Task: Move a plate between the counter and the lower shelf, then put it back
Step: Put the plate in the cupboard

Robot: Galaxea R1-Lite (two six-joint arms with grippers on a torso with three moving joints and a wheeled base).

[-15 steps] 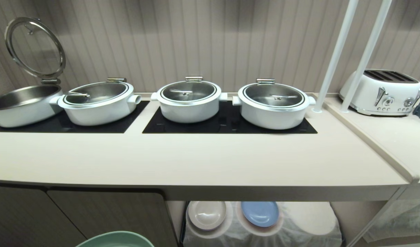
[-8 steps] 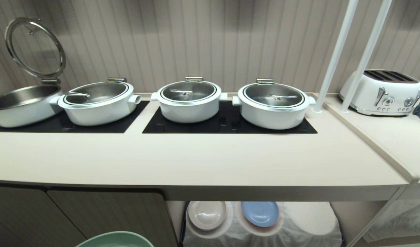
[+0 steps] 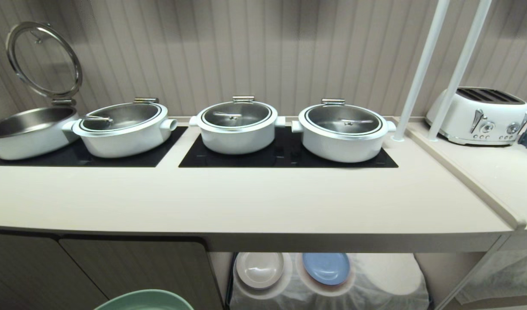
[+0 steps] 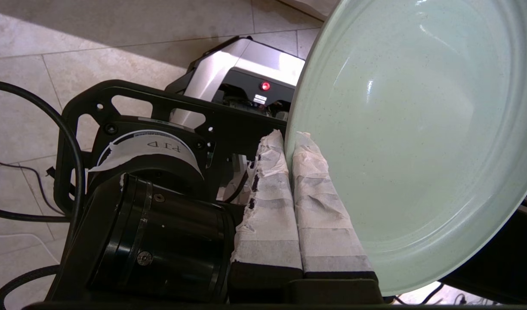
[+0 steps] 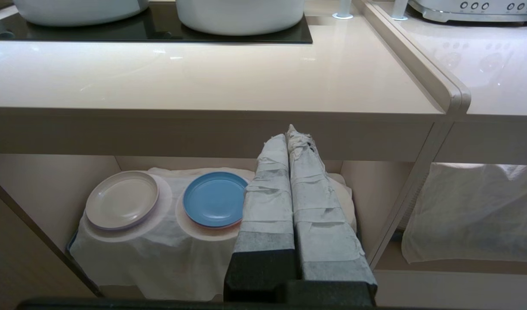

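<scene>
Left gripper [image 4: 289, 144]: clamped on plate [image 4: 414, 142] rim, held below counter [image 3: 254, 202] level.
Right gripper [image 5: 291, 133]: fingers together, empty, facing shelf [image 5: 44, 202].
Shelf: off-white plate [image 5: 121, 199], blue plate [image 5: 214, 199] on cloth [image 5: 160, 262].

I see ribbed grey-beige wall [image 3: 263, 51] behind four white pots [image 3: 237, 127] on black hobs [image 3: 285, 157]. Leftmost pot's glass lid [image 3: 44, 60] stands up. Two white poles [image 3: 422, 69] rise far right, white toaster [image 3: 480, 115] beside them on paler side top [image 3: 495, 172]. Dark cabinet doors [image 3: 130, 267] near left. Beige floor tiles [image 4: 52, 64], black cables [image 4: 13, 215] across them.
</scene>
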